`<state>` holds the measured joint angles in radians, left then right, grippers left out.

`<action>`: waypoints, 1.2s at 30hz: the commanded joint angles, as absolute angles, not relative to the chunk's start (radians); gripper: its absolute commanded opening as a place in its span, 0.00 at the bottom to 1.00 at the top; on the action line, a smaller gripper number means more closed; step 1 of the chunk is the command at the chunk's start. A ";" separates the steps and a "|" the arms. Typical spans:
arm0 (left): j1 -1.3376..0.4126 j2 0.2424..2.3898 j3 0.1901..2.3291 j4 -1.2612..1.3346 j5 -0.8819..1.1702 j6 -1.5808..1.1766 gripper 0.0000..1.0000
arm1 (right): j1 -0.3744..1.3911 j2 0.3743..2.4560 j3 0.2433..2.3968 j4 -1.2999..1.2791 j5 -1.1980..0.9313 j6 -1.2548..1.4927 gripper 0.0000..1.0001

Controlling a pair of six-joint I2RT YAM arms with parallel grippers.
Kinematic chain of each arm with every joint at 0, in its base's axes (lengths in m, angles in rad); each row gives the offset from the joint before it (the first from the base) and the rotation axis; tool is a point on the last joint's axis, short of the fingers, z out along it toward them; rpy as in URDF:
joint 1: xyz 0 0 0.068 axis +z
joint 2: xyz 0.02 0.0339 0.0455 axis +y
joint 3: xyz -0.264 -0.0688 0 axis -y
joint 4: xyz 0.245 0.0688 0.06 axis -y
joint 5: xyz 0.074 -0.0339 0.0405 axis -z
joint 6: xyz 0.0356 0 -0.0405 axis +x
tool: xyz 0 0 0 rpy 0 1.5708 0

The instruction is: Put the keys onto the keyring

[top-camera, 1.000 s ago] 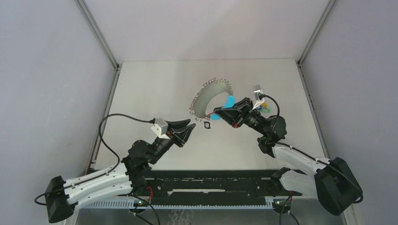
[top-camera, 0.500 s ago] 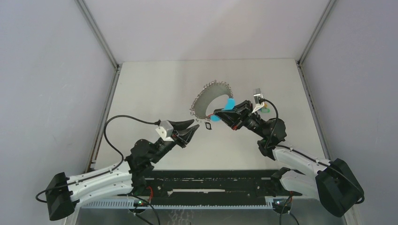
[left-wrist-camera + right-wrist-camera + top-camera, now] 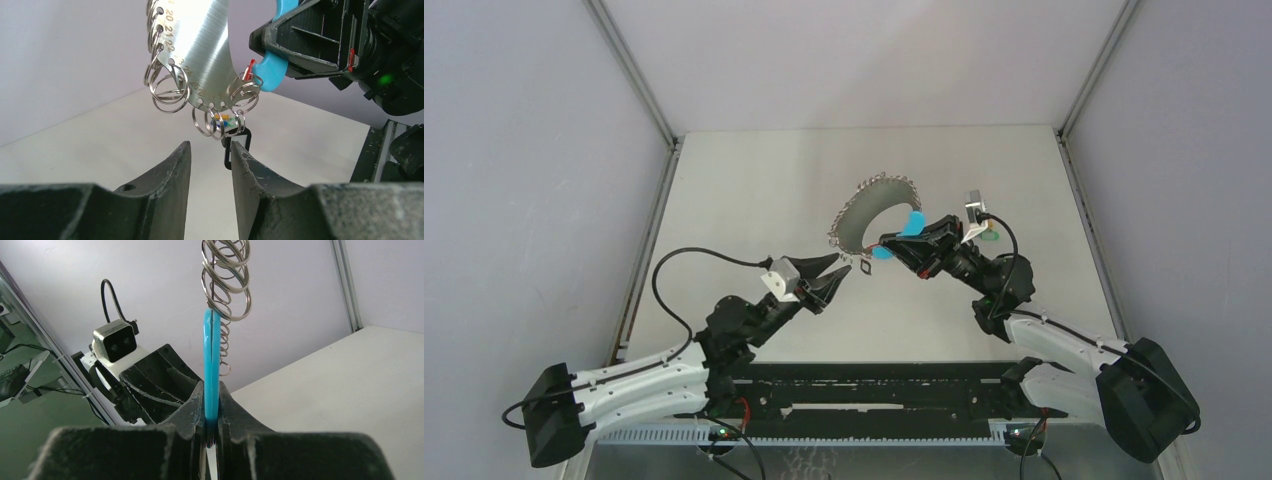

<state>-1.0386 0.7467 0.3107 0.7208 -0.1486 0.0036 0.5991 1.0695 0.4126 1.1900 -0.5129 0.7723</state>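
Grip on the keyring (image 3: 874, 205) comes from the right fingers (image 3: 899, 243), pressed together on its curved cyan piece (image 3: 210, 365). The grey numbered plate is held up off the worktop (image 3: 754, 190), over the middle and somewhat toward the far edge. Small wire rings hang along its rim. A red tag (image 3: 248, 70) sits beside the cyan piece, and a black bit (image 3: 235, 147) dangles from the lowest rings. The left fingers (image 3: 181, 157) stand apart, empty, pointing up at that lowest cluster. One tip is just beside the black bit, but whether they touch is unclear. Of the keys (image 3: 990, 227), only a speck of green shows beyond the right wrist, near the right edge.
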 commanded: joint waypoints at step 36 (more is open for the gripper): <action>-1.047 0.772 0.344 0.811 -0.153 -0.081 0.28 | 0.625 1.032 0.396 1.275 -0.445 0.758 0.00</action>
<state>-1.0389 0.7601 0.3130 0.7677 -0.1989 -0.0460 0.6132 1.0672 0.3958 1.2079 -0.4824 0.7685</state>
